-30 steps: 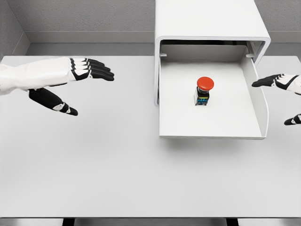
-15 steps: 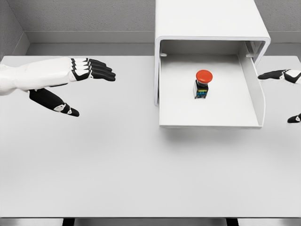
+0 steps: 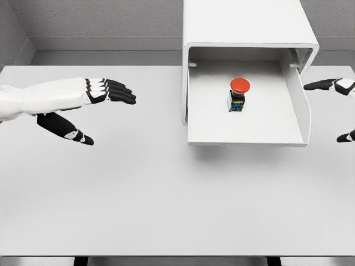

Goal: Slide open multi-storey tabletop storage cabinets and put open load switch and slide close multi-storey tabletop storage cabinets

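White tabletop (image 3: pixel 144 199) fills most of the view, flat matte finish, soft shadow on it under the middle right. Front edge runs straight along the bottom; below it a pale strip with two dark leg tops (image 3: pixel 81 261) showing, one left of centre, one right. Behind the table a grey textured back wall (image 3: pixel 100 16), with a lighter grey ledge (image 3: pixel 105 43) running along its base at the table's far edge. Grey side wall (image 3: pixel 11 30) angles in at the upper left corner, meeting the back wall.
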You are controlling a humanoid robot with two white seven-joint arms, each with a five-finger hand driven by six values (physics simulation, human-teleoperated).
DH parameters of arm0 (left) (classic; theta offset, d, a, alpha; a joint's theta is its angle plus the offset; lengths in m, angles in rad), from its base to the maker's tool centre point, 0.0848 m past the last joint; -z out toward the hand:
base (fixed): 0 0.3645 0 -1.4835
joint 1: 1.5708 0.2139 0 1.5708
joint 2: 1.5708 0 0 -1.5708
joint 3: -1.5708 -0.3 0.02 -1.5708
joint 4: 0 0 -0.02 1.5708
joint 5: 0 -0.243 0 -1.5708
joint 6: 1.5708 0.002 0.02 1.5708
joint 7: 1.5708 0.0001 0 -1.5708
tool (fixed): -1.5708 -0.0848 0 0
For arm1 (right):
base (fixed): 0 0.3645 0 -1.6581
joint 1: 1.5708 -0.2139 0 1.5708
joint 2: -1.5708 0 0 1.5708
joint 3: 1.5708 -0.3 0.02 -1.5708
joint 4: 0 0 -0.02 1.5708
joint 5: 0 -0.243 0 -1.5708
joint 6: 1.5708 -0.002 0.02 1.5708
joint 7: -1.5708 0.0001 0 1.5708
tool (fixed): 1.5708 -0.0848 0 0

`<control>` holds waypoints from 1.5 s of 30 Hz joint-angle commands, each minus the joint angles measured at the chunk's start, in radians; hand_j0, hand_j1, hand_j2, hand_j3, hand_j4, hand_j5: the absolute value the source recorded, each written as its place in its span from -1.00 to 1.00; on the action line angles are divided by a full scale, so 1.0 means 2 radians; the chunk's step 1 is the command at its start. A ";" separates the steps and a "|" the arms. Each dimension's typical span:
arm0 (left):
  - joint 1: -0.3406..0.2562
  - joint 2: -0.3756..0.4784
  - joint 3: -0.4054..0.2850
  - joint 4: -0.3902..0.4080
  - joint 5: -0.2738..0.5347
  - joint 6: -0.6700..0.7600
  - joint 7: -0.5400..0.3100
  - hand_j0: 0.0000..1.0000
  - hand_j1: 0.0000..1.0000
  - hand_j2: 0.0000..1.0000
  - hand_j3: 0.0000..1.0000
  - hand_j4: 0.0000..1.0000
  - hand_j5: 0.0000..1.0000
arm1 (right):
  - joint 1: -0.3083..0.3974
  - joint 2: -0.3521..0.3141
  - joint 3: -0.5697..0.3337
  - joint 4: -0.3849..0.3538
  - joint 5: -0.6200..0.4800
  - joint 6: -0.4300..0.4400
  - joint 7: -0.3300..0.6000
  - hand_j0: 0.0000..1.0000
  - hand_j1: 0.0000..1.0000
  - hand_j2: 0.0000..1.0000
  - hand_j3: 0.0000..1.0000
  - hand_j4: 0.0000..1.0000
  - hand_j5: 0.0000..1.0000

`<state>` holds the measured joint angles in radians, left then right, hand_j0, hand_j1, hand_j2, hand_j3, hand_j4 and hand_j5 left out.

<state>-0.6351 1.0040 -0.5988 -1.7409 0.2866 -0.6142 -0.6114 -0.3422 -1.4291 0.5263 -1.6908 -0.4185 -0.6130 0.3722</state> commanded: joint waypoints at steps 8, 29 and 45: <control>-0.002 0.004 0.003 0.000 0.002 0.002 0.000 1.00 1.00 1.00 1.00 1.00 1.00 | -0.030 0.023 -0.002 -0.001 0.047 0.001 0.026 1.00 1.00 1.00 1.00 1.00 1.00; -0.002 0.005 0.004 -0.001 0.007 0.002 0.000 1.00 1.00 1.00 1.00 1.00 1.00 | -0.024 0.086 0.001 -0.001 0.074 0.001 0.020 1.00 1.00 1.00 1.00 1.00 1.00; -0.001 0.005 0.003 -0.002 0.007 0.002 0.000 1.00 1.00 1.00 1.00 1.00 1.00 | -0.011 0.106 0.001 -0.001 0.073 0.001 0.010 1.00 1.00 1.00 1.00 1.00 1.00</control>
<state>-0.6366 1.0123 -0.5921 -1.7440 0.2928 -0.6139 -0.6113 -0.3651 -1.2241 0.5288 -1.6925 -0.2639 -0.6128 0.3921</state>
